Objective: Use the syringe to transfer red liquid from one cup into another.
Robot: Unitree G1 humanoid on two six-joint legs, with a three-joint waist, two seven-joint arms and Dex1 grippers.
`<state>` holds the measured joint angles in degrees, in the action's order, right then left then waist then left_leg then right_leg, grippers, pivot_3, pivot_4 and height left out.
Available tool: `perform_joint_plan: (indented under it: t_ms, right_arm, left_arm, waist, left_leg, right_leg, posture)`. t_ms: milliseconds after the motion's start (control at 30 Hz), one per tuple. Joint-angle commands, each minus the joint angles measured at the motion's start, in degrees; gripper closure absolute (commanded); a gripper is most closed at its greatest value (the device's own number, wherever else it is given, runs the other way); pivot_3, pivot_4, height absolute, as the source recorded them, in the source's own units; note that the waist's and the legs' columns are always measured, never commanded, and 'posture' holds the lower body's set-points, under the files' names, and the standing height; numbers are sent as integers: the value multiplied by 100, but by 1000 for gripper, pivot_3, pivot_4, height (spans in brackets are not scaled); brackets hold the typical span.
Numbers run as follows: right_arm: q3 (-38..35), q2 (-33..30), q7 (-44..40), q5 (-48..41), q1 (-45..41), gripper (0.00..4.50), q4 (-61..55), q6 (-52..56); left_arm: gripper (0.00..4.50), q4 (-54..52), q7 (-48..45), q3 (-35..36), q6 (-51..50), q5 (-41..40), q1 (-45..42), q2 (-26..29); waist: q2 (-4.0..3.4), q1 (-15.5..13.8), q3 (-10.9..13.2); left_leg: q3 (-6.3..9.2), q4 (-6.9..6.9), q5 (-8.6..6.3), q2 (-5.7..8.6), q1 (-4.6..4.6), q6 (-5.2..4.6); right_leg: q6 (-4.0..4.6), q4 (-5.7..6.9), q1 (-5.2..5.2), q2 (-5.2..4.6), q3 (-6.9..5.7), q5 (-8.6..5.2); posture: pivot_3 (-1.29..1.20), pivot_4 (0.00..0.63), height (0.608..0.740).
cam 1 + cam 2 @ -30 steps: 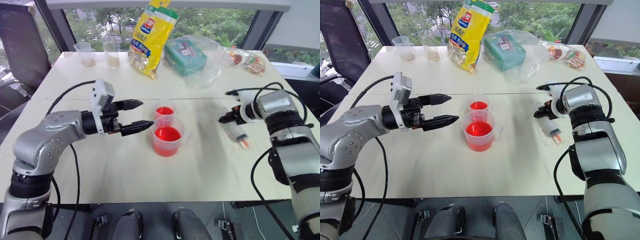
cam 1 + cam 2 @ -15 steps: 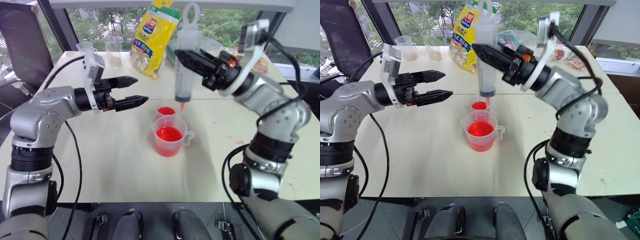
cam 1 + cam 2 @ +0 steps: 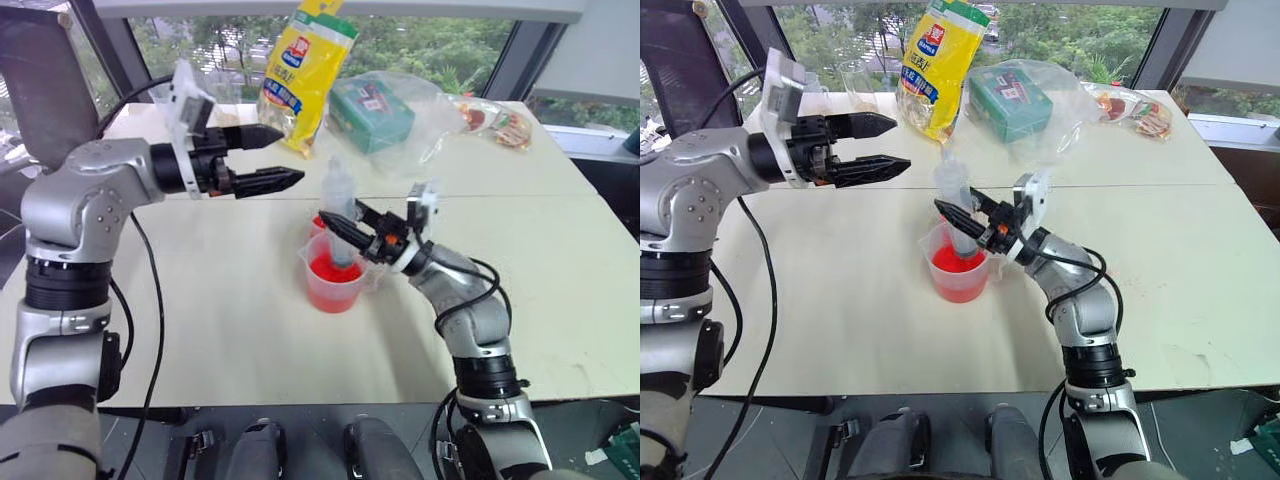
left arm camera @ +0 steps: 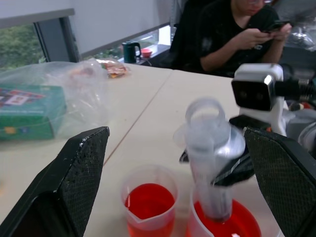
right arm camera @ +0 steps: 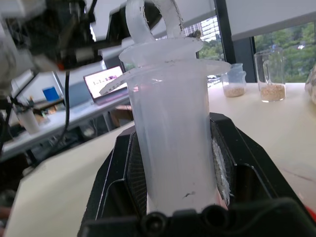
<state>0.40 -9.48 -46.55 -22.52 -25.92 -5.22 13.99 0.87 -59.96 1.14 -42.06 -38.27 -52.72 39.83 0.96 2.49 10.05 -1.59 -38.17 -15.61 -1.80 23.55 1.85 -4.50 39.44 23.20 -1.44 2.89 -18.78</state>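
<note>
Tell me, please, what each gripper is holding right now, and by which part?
The right gripper holds the syringe by its barrel, upright over the handled cup. The left gripper is open and holds nothing.

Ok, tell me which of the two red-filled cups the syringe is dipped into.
The wider handled measuring cup, nearer the robot. The syringe, held by the right gripper, stands in its red liquid; the small handleless cup behind is untouched.

A pale table carries a handled measuring cup of red liquid at its middle, a small handleless cup just behind it; far back stand two beakers, a yellow bag, a green box under clear plastic
</note>
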Motion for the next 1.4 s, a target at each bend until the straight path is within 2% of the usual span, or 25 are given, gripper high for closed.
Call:
perform_joint_plan:
  t_ms: [33, 267, 700, 800, 1033, 1400]
  right_arm:
    - [166, -33, -46, 83, 86, 3115, -155, -389]
    - [294, -215, -91, 39, 148, 3115, -240, -419]
    - [447, -457, -144, -32, 174, 3115, -444, -223]
    - [457, -507, -149, -60, 158, 3115, -472, -174]
    - [491, -613, -179, -198, 159, 3115, -579, 59]
    - [646, -996, -390, -423, 247, 3115, -588, 672]
  left_arm:
    - [0, 13, -137, -67, 73, 115, -139, -27]
    - [0, 396, -344, -259, 276, 388, -248, -272]
    - [0, 855, -481, -486, 549, 692, -479, -1047]
    - [903, 799, -474, -476, 530, 700, -414, -1145]
    - [4451, 623, -433, -297, 393, 569, -353, -1233]
    - [4487, 637, -305, -162, 531, 669, -521, -1214]
  waist:
    - [0, -1, 0]
    - [0, -1, 0]
    - [0, -5, 0]
    - [0, -12, 0]
    - [0, -11, 0]
    - [0, -13, 0]
  left_leg:
    - [1, -1, 1, 0, 0, 2]
    - [1, -3, 2, -1, -7, 4]
    - [2, -4, 2, -1, -7, 4]
    - [2, -4, 2, -1, -7, 4]
    - [2, -5, 2, -1, -7, 4]
    - [3, -6, 2, 0, -7, 3]
  right_leg:
    - [0, 1, 0, 1, 0, 0]
    - [0, 5, -6, 1, 0, 0]
    - [0, 5, -7, 1, 0, 0]
    - [0, 5, -8, 0, 0, 0]
    - [0, 6, -9, 0, 1, 0]
    - [0, 5, -9, 0, 1, 0]
  posture:
    - [0, 150, 740]
    - [0, 150, 740]
    - [0, 150, 740]
    - [0, 150, 740]
    - [0, 150, 740]
    - [0, 150, 740]
